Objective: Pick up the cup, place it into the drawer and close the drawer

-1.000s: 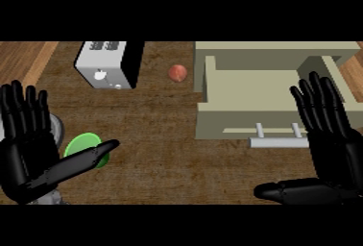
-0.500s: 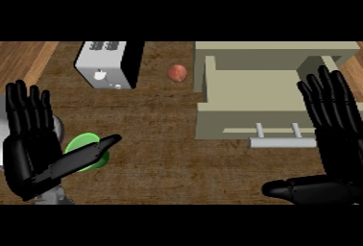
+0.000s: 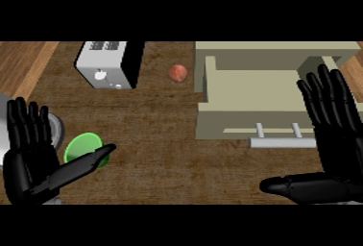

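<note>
Both your hands are open and hold nothing; the green cup sits on the table by your left thumb.

Your left hand (image 3: 32, 163) shows at the lower left, fingers straight and pointing up the view, thumb spread out to the right. The thumb's tip crosses the lower right edge of the cup (image 3: 81, 146); you cannot tell whether it touches. A grey rounded thing (image 3: 55, 129) shows just behind that hand. Your right hand (image 3: 337, 144), at the far right, is flat too, fingers straight, thumb jutting left, and it overlaps the right end of the drawer (image 3: 241, 122). The drawer stands pulled open, its pale handle (image 3: 280, 141) towards you, well apart from the cup across the brown table (image 3: 156, 125). A toaster (image 3: 106, 65) stands at the upper left, with a small reddish-brown thing (image 3: 178, 72) between it and the drawer.
</note>
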Robot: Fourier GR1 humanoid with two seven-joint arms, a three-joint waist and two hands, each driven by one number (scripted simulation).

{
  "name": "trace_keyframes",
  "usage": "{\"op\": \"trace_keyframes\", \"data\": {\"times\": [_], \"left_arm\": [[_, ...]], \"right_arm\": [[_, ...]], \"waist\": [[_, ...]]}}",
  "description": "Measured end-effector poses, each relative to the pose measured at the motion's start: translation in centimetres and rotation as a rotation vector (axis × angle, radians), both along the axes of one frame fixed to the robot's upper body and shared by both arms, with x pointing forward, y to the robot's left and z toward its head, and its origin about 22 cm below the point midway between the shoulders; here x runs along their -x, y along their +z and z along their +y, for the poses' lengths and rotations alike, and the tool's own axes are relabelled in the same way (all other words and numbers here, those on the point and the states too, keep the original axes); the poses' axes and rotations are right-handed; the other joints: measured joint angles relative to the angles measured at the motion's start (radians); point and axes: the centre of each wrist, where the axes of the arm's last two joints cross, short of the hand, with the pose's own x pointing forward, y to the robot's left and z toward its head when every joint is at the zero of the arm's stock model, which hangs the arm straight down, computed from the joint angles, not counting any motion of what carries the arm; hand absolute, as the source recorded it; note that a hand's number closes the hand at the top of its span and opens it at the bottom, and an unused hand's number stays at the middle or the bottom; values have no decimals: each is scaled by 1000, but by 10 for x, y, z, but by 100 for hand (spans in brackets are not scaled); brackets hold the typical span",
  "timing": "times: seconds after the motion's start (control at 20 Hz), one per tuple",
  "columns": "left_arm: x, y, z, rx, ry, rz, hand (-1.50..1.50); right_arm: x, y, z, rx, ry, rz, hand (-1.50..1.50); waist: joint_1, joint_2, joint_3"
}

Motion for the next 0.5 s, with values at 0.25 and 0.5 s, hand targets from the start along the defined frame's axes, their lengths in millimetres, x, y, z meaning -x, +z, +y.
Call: {"op": "trace_keyframes", "data": {"times": [0.25, 0.5], "left_arm": [[4, -24, 2, 5, 27, 41, -150], [8, -43, 12, 8, 67, 78, -150]], "right_arm": [[-1, 12, -3, 5, 0, 6, -150], [-5, 8, -5, 5, 6, 3, -150]], "waist": [[0, 0, 0], [0, 0, 0]]}}
